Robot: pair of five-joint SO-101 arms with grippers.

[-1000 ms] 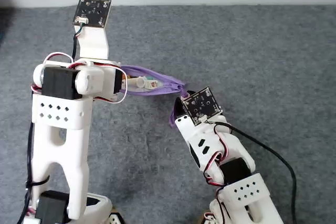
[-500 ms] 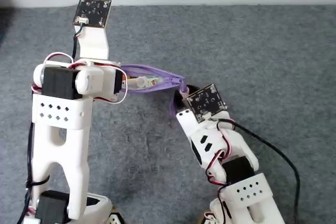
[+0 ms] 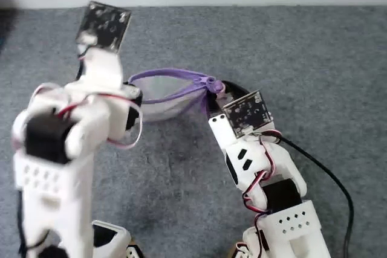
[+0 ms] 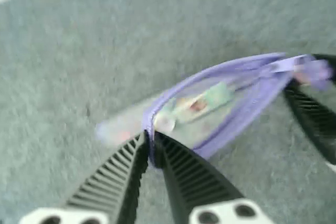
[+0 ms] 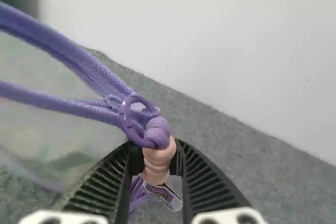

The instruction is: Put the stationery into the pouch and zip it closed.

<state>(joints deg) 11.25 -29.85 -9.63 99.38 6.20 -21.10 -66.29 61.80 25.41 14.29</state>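
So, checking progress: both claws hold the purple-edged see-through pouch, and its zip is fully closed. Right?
Not closed: the high view shows the purple-edged see-through pouch with its zip tapes spread apart, mouth open. The left claw and right claw do hold it.

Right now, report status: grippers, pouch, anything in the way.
Left gripper shut on purple pouch edge. Right gripper shut on zipper pull. Pouch mouth open, stationery inside.
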